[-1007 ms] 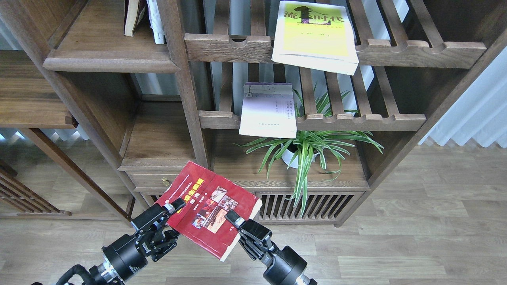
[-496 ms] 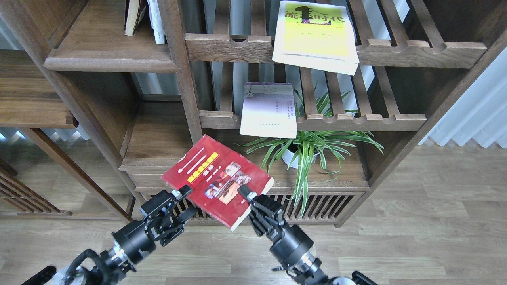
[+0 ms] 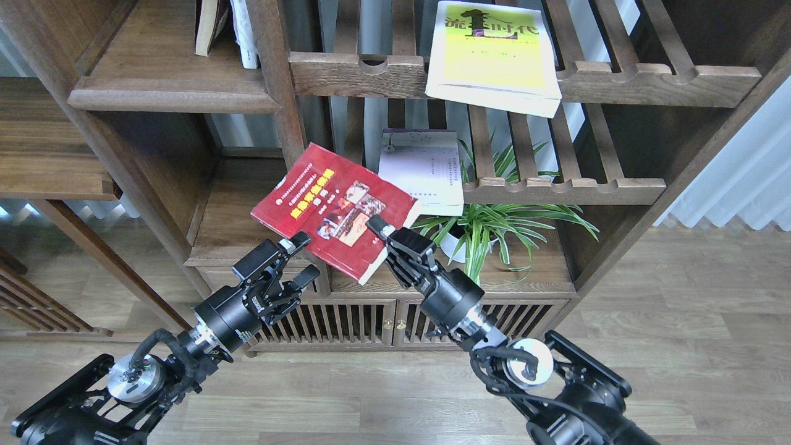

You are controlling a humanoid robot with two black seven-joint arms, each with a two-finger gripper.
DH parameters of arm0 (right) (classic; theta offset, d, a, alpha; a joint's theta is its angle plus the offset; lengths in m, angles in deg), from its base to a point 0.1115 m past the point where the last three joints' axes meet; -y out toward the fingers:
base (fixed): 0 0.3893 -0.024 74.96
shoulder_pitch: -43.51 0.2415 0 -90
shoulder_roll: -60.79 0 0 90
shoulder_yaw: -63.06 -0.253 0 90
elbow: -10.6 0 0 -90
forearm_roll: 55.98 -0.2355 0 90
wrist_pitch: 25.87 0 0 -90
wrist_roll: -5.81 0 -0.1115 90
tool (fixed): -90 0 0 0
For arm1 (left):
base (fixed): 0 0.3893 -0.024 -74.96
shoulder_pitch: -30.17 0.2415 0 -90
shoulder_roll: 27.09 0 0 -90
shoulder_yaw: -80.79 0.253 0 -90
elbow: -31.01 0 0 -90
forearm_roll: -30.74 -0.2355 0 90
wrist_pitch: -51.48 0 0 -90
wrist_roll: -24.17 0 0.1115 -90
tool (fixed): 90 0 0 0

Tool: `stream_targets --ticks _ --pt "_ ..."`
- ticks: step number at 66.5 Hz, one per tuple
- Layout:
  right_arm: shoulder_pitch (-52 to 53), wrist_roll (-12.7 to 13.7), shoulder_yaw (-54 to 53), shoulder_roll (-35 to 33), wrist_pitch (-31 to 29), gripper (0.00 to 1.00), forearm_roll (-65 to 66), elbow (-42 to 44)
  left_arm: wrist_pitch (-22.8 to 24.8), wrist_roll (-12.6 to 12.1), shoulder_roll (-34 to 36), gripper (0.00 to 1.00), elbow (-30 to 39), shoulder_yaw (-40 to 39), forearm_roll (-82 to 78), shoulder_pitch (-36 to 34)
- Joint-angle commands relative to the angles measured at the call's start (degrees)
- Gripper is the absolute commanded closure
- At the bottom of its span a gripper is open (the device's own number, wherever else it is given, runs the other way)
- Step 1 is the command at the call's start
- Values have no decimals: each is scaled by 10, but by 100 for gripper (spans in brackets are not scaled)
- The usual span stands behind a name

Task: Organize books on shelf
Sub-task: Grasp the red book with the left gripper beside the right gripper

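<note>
The dark red book (image 3: 334, 207) with photos and a yellow title is held tilted in the air in front of the bookcase's upright post. My right gripper (image 3: 378, 230) is shut on its near right edge. My left gripper (image 3: 303, 258) is open, just under the book's near left edge. The yellow-green book (image 3: 491, 55) lies flat on the upper slatted rack. The pale lilac-white book (image 3: 423, 170) lies on the lower slatted rack and overhangs its front rail. The solid dark shelf (image 3: 167, 93) is at upper left, above and left of the red book.
Two upright books (image 3: 210, 25) stand at the back of the solid shelf. A spider plant in a white pot (image 3: 476, 228) stands under the lower rack, just right of my right gripper. A low cabinet with slatted doors (image 3: 371, 321) is below. A white curtain (image 3: 748, 167) hangs at right.
Both arms have risen and reached forward, carrying the red book from low in front of the cabinet up to the level of the lower rack. The other books have not moved.
</note>
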Motion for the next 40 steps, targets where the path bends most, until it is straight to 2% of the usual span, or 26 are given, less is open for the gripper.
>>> stream_targets --ticks 1,7,17,40 --pt "22 5 0 0 0 96 -1 -1 0 0 1 2 5 -6 2 -5" --pt "18 8 0 0 0 97 -1 -1 0 0 4 2 28 -8 4 -5" --pt "-10 28 0 0 0 96 -1 -3 0 0 10 2 54 -13 6 12" --pt "-33 28 0 0 0 96 -1 -7 0 0 6 4 58 -23 6 19"
